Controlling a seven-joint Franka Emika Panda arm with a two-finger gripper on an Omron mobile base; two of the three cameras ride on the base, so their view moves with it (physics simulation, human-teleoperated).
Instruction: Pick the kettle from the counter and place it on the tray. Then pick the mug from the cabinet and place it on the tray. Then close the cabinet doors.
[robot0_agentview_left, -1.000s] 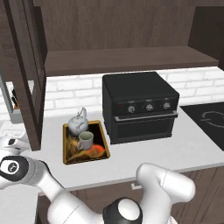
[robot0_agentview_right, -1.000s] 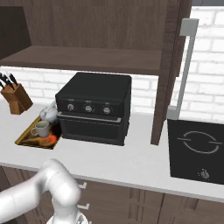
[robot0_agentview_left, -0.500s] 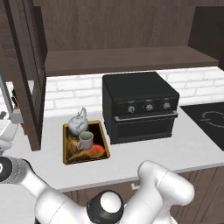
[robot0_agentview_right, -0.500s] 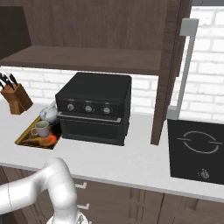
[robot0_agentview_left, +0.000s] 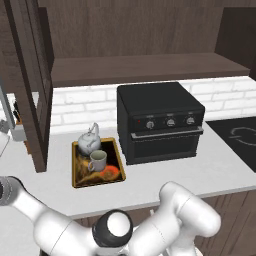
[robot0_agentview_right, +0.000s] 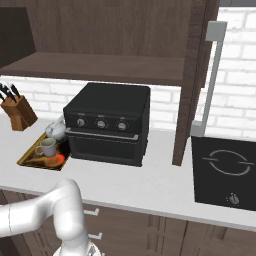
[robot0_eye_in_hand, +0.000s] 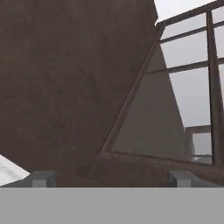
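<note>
Now the small squat silvery-grey kettle with its arched handle sits on the flat rectangular tray with the golden-yellow rim, at the tray's 12 o'clock end in the left base view. The small pale grey-beige mug stands on the same tray just beside the kettle, toward 5 o'clock from it. The tray lies on the broad light grey-white table, close to the boxy black countertop oven, which is at the tray's 3 o'clock.

Above, the wide dark brown wood wall cabinet shows its long shelf, and one tall dark brown wooden door stands swung out at 9 o'clock.

In the hand view the tool has its two small dark tips set wide apart, holding nothing, facing a dark brown wooden panel.
</note>
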